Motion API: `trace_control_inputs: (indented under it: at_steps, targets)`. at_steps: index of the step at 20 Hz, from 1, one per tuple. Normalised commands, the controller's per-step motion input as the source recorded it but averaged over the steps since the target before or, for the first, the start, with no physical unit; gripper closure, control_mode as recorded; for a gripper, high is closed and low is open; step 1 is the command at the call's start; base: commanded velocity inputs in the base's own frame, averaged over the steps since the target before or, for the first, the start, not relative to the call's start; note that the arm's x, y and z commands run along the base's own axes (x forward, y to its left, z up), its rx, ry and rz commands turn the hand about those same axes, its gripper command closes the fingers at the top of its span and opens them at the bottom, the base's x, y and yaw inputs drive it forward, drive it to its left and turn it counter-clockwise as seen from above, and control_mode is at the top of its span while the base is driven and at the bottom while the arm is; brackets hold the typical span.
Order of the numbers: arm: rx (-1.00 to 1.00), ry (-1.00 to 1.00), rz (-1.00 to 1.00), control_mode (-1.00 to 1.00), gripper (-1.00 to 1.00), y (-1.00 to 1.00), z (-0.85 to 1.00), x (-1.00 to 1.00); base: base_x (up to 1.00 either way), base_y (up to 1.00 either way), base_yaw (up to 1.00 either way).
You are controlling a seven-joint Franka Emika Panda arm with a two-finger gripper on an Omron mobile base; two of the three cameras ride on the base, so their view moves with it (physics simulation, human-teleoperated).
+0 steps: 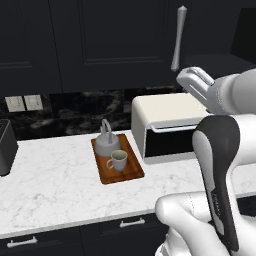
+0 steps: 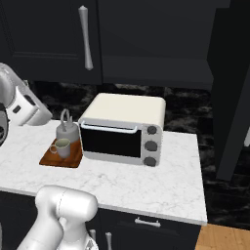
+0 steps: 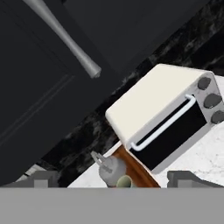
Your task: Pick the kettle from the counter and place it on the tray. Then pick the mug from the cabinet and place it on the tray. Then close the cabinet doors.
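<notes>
Counter (image 1: 60,185): white marble. In the left base view its front edge runs along the bottom and a wide bare stretch lies at 9 o'clock of the tray (image 1: 131,172). In the right base view bare marble lies in front of the toaster oven (image 2: 124,128), and the counter ends at a right-hand edge at 3 o'clock of it.

Tray: lies on the counter, just beside the oven's left side. It holds the kettle (image 1: 107,142) at the back and the mug (image 1: 118,160) at the front, close together; whether they touch cannot be told. Both stand upright.

Cabinet: one black door (image 1: 107,42) stands shut above the tray, its silver handle (image 1: 178,39) at 1 o'clock of the kettle in the left base view. In the right base view a second door (image 2: 228,93) stands swung out at 3 o'clock, seen edge-on, with the dark shelf (image 2: 156,71) showing above the oven.

Claw (image 3: 113,179): fingers (image 3: 37,178) spread wide, pinching nothing. In the hand view the kettle and mug show between the tips, well apart from them, with the oven at 2 o'clock and the handle at 11 o'clock.
</notes>
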Motion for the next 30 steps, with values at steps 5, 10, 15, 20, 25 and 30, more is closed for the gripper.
trace_control_inputs:
  at_steps: [5, 10, 15, 20, 25, 30]
  targets:
    - [-0.09, -0.07, -0.02, -1.00, -1.00, -0.17, 0.00, -0.53, 0.00, 0.00, 0.00]
    - [-0.07, -0.14, -0.41, -1.00, -1.00, -0.50, 0.03, -0.24, 0.00, 0.00, 0.00]
    - [0.00, -0.18, -0.50, -1.00, -1.00, -0.58, 0.01, -0.02, 0.00, 0.00, 0.00]
    - [0.09, -0.17, -0.44, -1.00, -1.00, -0.68, 0.00, 0.05, 0.00, 0.00, 0.00]
    - [0.32, -0.09, -0.23, -1.00, -1.00, -0.90, 0.00, -0.03, 0.00, 0.00, 0.00]
    - [0.41, -0.12, -0.01, -1.00, -1.00, -0.96, 0.00, -0.26, 0.00, 0.00, 0.00]
